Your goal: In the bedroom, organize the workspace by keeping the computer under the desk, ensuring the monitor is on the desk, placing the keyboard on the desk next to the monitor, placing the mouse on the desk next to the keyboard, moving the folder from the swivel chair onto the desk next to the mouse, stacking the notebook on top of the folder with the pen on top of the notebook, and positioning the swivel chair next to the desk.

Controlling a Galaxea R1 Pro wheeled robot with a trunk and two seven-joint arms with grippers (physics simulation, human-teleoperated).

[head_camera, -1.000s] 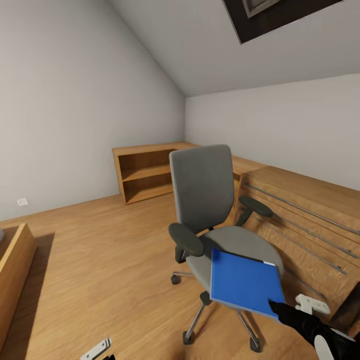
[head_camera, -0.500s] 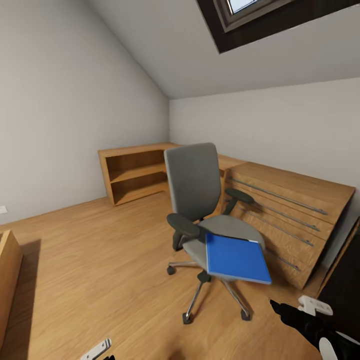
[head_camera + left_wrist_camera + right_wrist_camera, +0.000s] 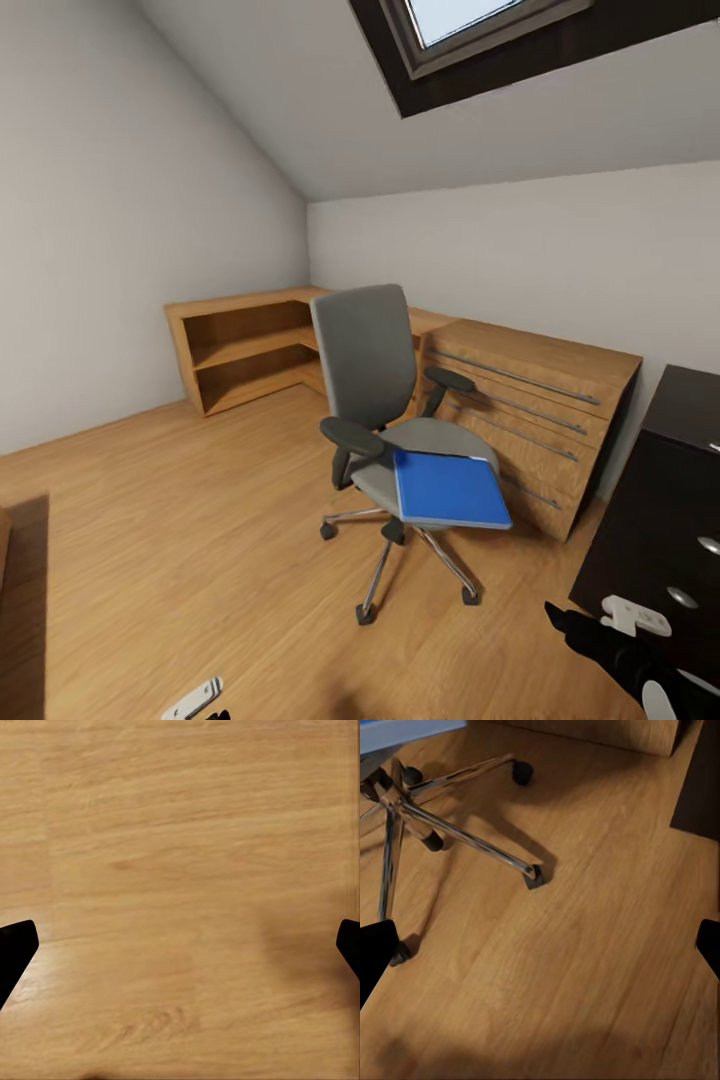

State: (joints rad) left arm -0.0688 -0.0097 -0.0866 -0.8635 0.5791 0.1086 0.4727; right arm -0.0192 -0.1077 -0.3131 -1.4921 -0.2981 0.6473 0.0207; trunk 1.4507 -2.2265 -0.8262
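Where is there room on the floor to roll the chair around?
The widest bare floor lies between the swivel chair and the left wall, up to the wooden shelving. It is crowded on the chair's other side: the wooden drawer unit stands close behind it, and the black drawer unit beside that.

Head view: high, facing forward and down across the bedroom; takes in the swivel chair point(image 3: 395, 420) at mid-distance, sloped ceiling and skylight point(image 3: 480, 25).
Left wrist view: close above the wood floor point(image 3: 180, 870), facing straight down at it.
Right wrist view: low, angled down at the floor, near the chair's chrome base point(image 3: 435, 825).
Shared: chair base and floor, head and right wrist views.
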